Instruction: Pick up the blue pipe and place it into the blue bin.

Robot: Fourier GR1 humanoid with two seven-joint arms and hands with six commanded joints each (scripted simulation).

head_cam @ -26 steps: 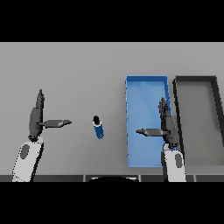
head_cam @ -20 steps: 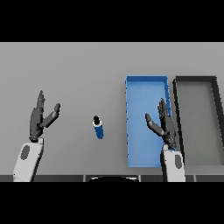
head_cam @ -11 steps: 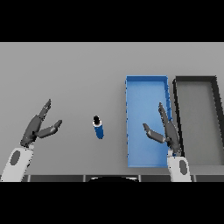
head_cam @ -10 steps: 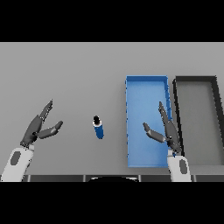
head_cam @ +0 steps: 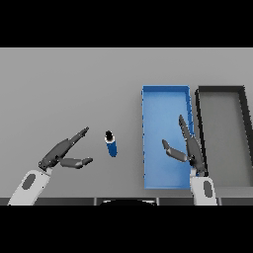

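Note:
The blue pipe [head_cam: 111, 144], short with a dark cap at its far end, lies on the grey table left of the blue bin [head_cam: 165, 97]. My left hand [head_cam: 60, 152] is open, fingers stretched toward the pipe and thumb spread below them, a short gap to the pipe's left. My right hand [head_cam: 190, 147] is open over the bin's near right part, fingers pointing away and thumb out to the left. Neither hand touches the pipe. Nothing lies in the bin.
A dark grey bin [head_cam: 225, 92] stands right beside the blue one, at the table's right. The grey table [head_cam: 69, 89] stretches bare to the far left.
My left hand has leaned over and moved right toward the pipe, its fingers now pointing at it. The right hand has tilted slightly and stayed over the bin. The pipe has not moved.

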